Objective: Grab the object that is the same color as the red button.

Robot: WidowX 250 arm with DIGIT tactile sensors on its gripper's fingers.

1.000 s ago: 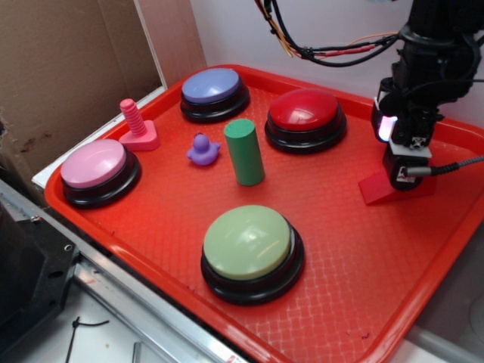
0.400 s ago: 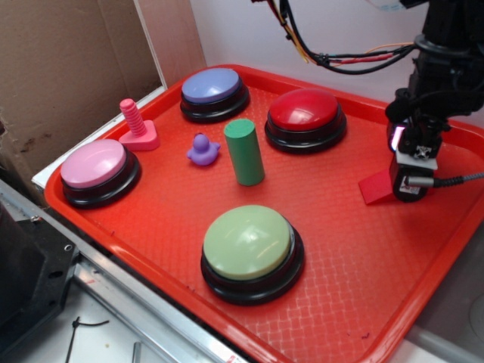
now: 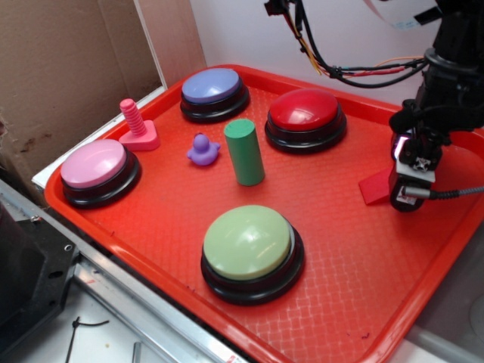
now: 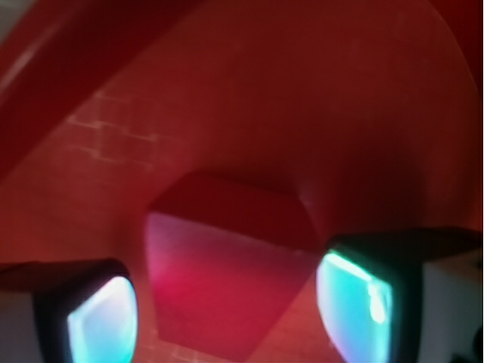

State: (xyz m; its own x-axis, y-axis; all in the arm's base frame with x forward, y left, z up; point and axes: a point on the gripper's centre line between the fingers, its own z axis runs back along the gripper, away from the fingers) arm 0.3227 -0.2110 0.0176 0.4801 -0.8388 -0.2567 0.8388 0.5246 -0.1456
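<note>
four round dome buttons sit on the textured red plastic tray [image 3: 151, 227]; the glossy red dome button on a black base [image 3: 305, 113] is at the far side. right of it, the small matte red wedge block [image 3: 374, 187] lies on the tray between the fingers of the black pincer [image 3: 406, 198], which is spread open, its pads [image 4: 102, 321] clear of the wedge's sides.

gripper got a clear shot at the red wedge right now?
Probably yes: the gripper is open with the red wedge between its fingers, nothing else intervening.
</note>
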